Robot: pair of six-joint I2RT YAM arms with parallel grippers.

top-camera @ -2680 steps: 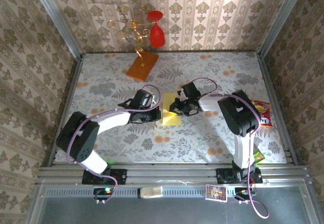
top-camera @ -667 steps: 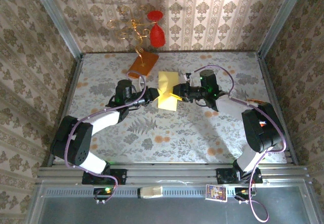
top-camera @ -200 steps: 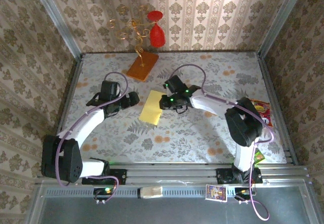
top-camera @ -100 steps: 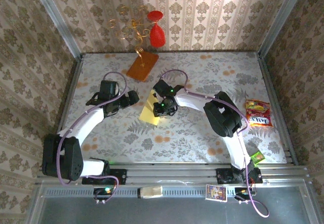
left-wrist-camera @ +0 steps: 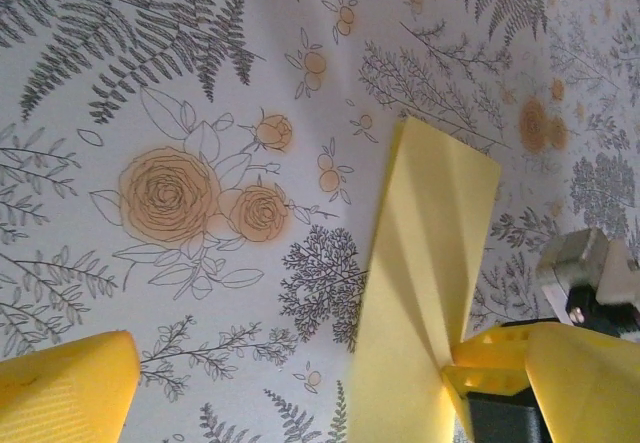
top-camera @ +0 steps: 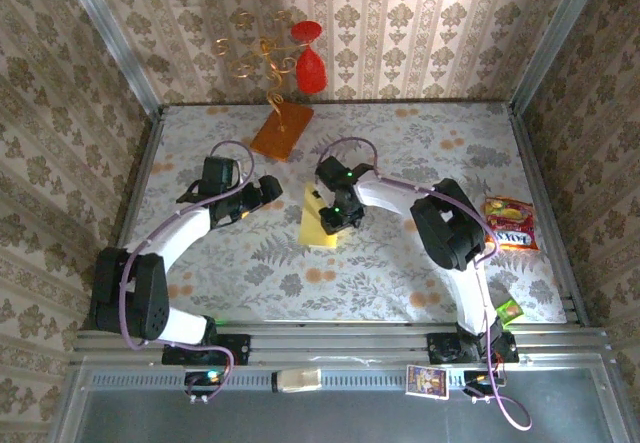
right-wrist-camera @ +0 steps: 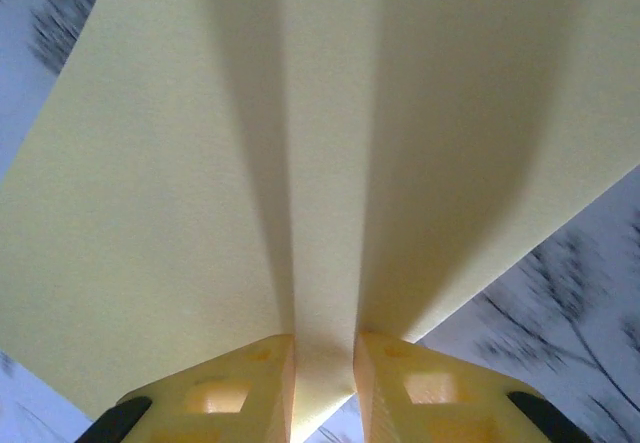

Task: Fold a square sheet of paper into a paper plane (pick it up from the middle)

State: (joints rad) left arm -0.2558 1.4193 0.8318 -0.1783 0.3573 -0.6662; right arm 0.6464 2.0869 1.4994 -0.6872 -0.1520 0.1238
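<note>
- Half a second back the square sheet of paper (top-camera: 320, 218) lay slanted and further to the left. Now it sits nearer the table's middle, almost squared to the table's sides.
- My right gripper (top-camera: 336, 213) has moved with it and is at the paper's right edge. My left gripper (top-camera: 270, 191) has stayed off to the left, near the paper but apart from it.
- My right gripper's jaws stand narrow, part open over the flat paper. In the right wrist view the yellow fingers (right-wrist-camera: 235, 395) stand apart, with a flat lit strip of paper between their shadows.
- My left gripper is spread wide and holds nothing.
- The paper is thin, matte and pale yellow, folded into a narrower oblong. From my right wrist it shows as one smooth flat surface, with the soft shadows of the two fingers on it.
- In the left wrist view its far edge is cut on a slant, leaving one sharper corner.
- It lies on the floral table cover (top-camera: 240, 263), a pale cloth printed with grey ferns and orange roses.
- The paper's long axis runs from the far side to the near side. Its far end leans slightly left, toward the orange-brown slab (top-camera: 281, 129).
</note>
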